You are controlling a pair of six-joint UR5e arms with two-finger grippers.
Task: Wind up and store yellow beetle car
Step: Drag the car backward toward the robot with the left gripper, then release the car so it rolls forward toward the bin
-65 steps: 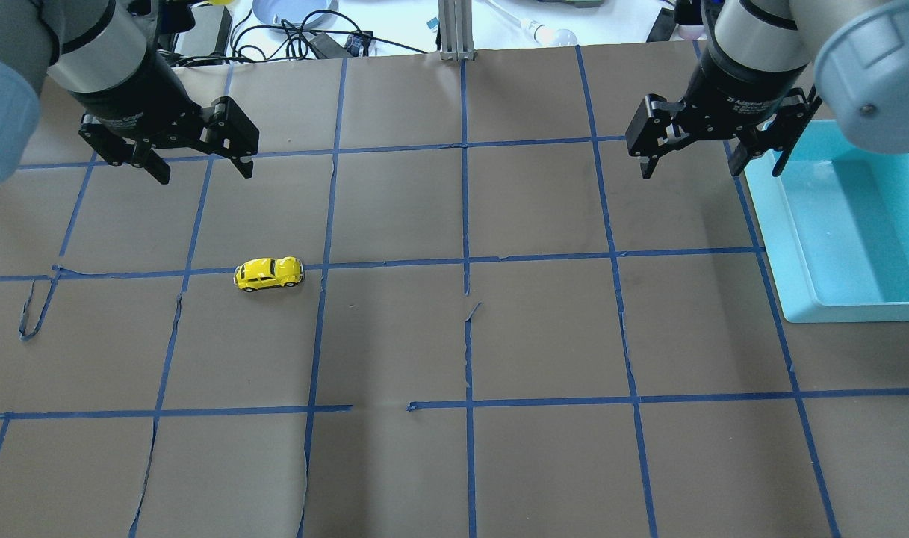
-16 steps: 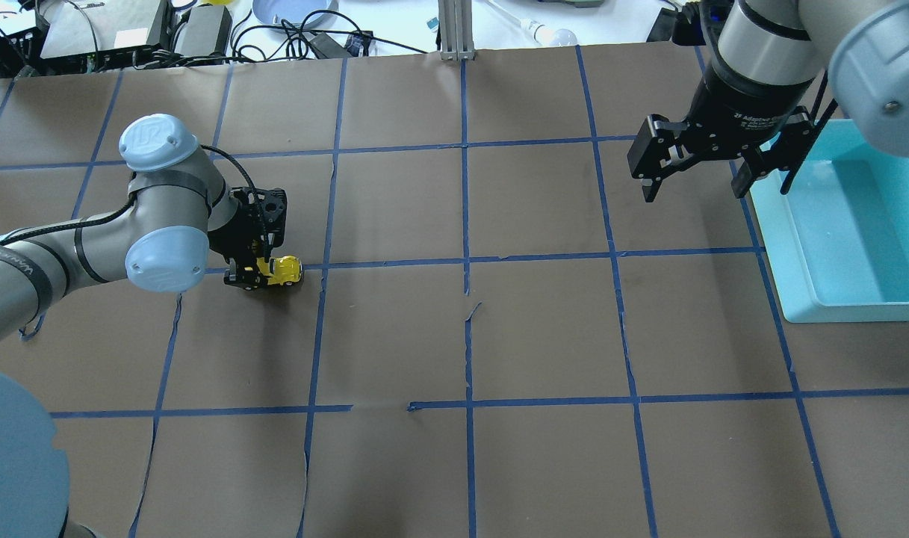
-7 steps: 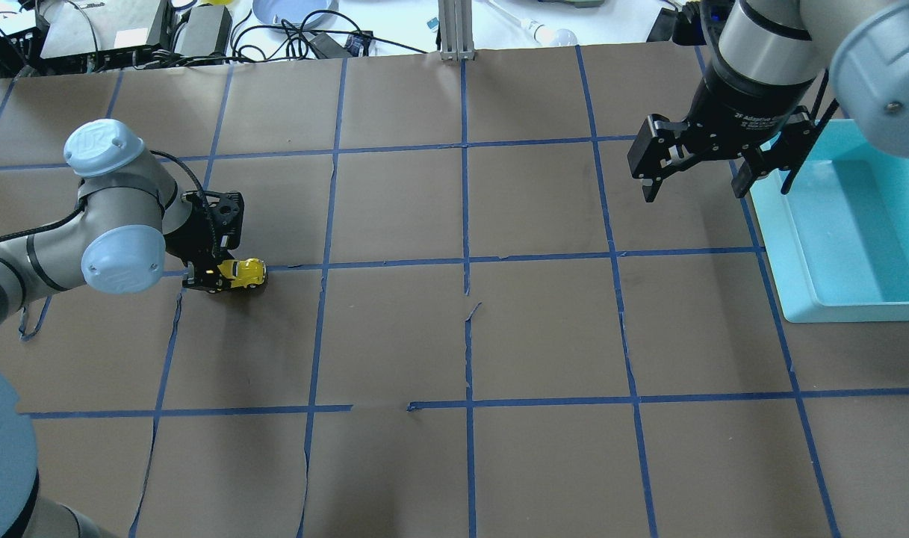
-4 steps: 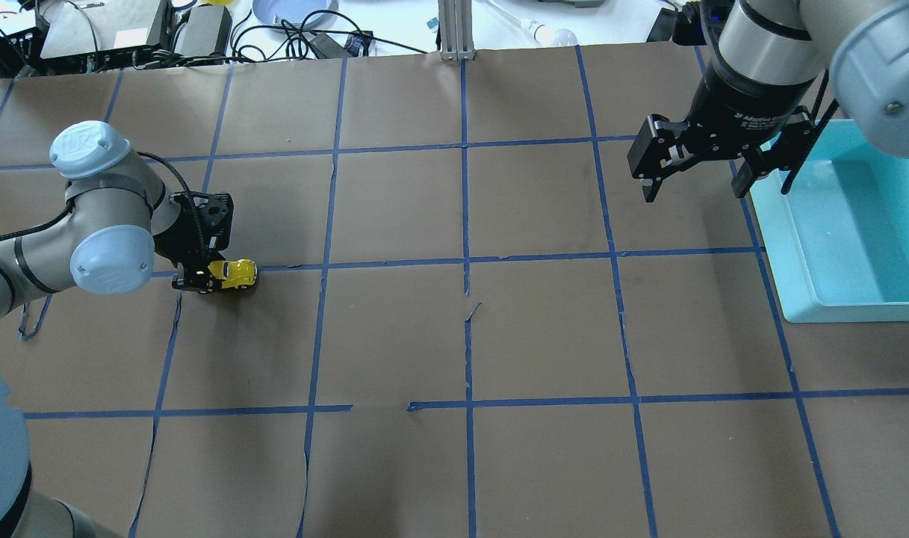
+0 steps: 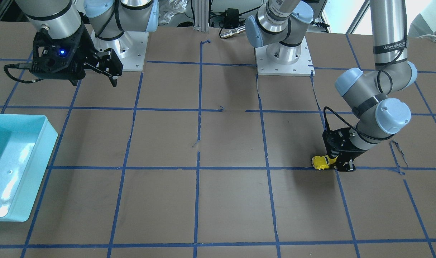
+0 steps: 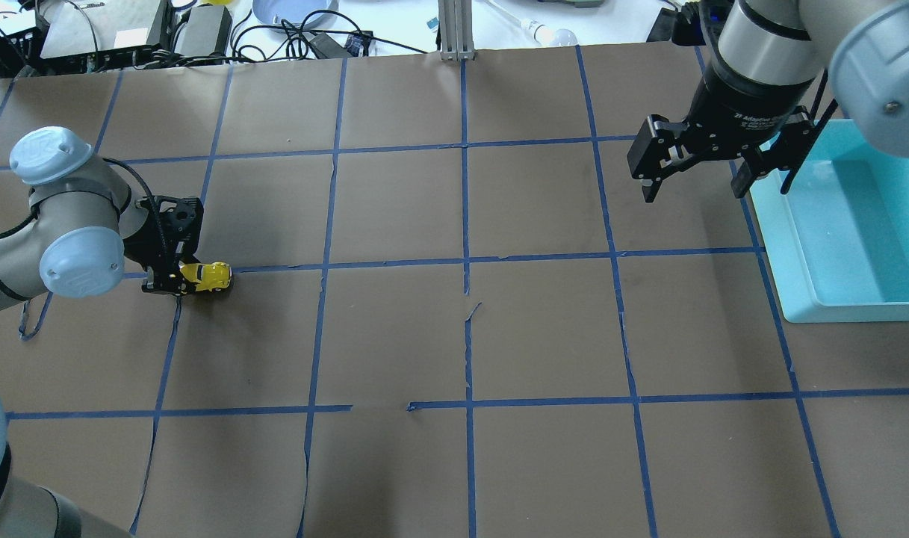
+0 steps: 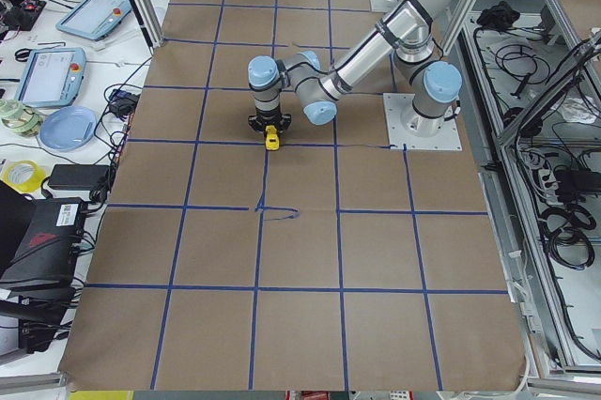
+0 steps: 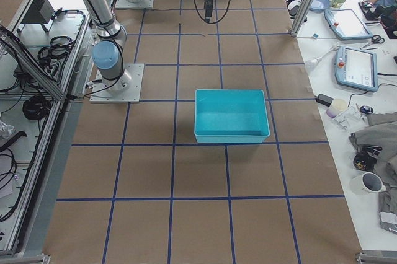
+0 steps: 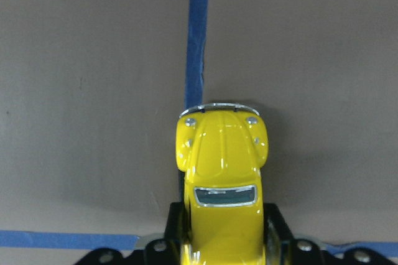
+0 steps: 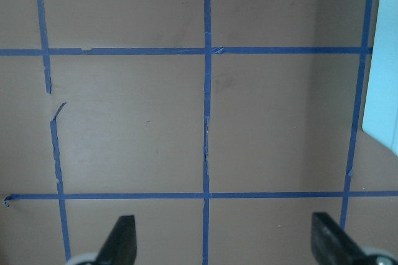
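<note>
The yellow beetle car (image 6: 209,276) stands on its wheels on the brown table, on a blue tape line at the left. My left gripper (image 6: 185,278) is low at the table and shut on the car's rear half. In the left wrist view the car (image 9: 222,165) points away from the camera, its nose on the tape line, with a black finger (image 9: 277,235) on each side. It also shows in the front view (image 5: 321,162) and in the left side view (image 7: 271,141). My right gripper (image 6: 693,183) hangs open and empty above the table, beside the bin.
A light blue bin (image 6: 790,246) sits at the table's right edge; it shows in the front view (image 5: 42,154) and in the right side view (image 8: 231,139). Blue tape lines grid the brown paper. Cables and devices lie beyond the far edge.
My left gripper has closed on the car and dragged it leftward along the tape line. The right arm has hardly moved.
</note>
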